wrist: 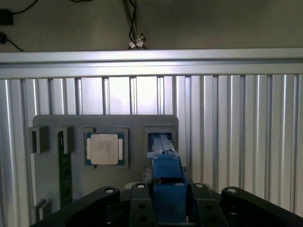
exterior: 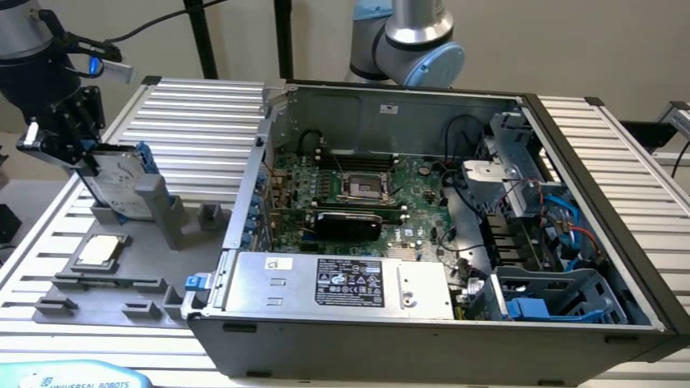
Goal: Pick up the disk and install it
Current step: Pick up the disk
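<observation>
Disk (exterior: pixel 113 182): stands on edge, tilted, at the exterior view's left, over the grey fixture plate (exterior: pixel 108 301) on the slatted worktop (exterior: pixel 205 105). Your hand (exterior: pixel 86 153) is clamped on its upper edge, jaws pressed to the blue carrier.

Progress, as I judge it: the grasp is made and the install is not. The disk is well apart from the open computer case (exterior: pixel 603 162). The grey-blue drive cage (exterior: pixel 550 291) at the case's near corner looks unfilled. You cannot tell whether the disk's lower edge has cleared the fixture's grey posts (exterior: pixel 161 212), since they overlap it.

Views compared:
- The exterior view gives you the whole route: fixture, case, motherboard (exterior: pixel 356 190), power supply (exterior: pixel 339 283) and cage. It hides the jaw contact.
- The wrist view looks down the disk (wrist: pixel 165 170). You see the blue carrier squeezed between the fingers (wrist: pixel 139 198) and its slot (wrist: pixel 161 137) in the plate straight beyond.
- It also shows the CPU chip (wrist: pixel 104 149) seated just beside that slot, untouched, and a memory stick (wrist: pixel 64 165) farther along.
</observation>
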